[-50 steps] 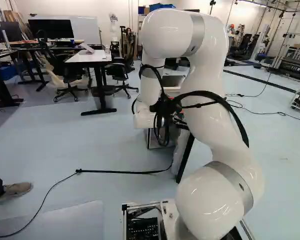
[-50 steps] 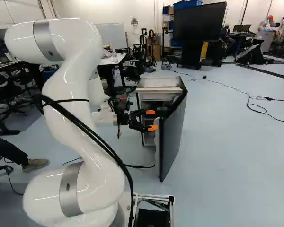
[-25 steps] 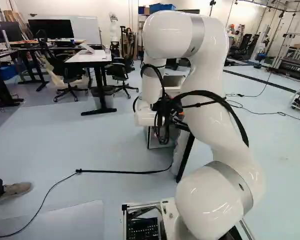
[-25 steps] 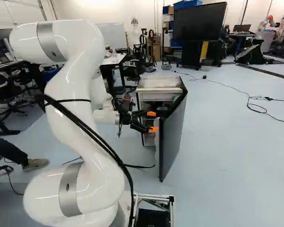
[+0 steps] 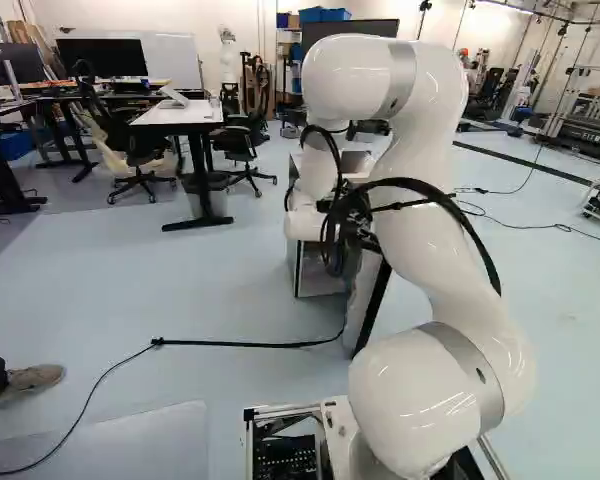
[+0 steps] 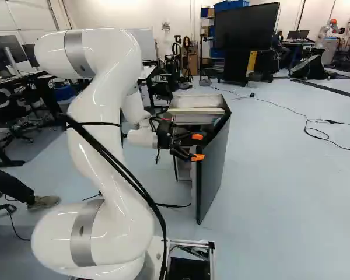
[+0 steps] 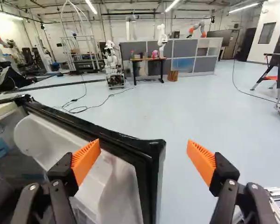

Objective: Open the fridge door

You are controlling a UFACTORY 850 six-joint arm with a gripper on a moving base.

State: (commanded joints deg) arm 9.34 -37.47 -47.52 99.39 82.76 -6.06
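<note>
In the right base view my gripper is at the upper part of the fridge door, which stands swung out from the small fridge. The wrist view shows the gripper open, fingers wide apart. The black-edged end of the door lies between their lines, farther from the finger on the side of the white inner shelves; the other finger has floor behind it. Whether a pad touches the door, I cannot tell. The arm hides much of the fridge and gripper in the left base view.
A desk and office chairs stand beyond the fridge in the left base view. A black cable crosses the floor by the door. A person's shoe is at the left. Other robots stand far off.
The arm has shifted to the right in both base views, carrying the gripper slightly further right against the door. The door, fridge and base have not visibly moved.
</note>
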